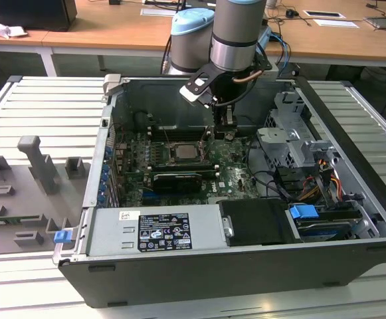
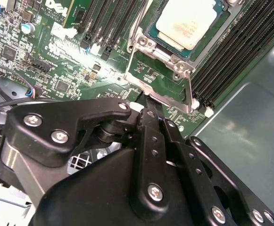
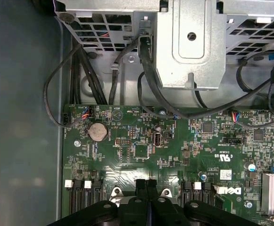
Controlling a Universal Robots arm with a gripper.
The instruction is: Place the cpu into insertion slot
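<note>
Silver cpu [image 2: 186, 21] lies near hand [image 2: 146, 101]

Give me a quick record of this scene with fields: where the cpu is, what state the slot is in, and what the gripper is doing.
setting: open computer case, motherboard exposed
cpu: lying in the insertion slot, pale metal face up
insertion slot: occupied, with a shiny metal frame around the chip
gripper: over the motherboard, beside the slot on the exterior view's right
jaws: shut together, nothing seen between them
</note>
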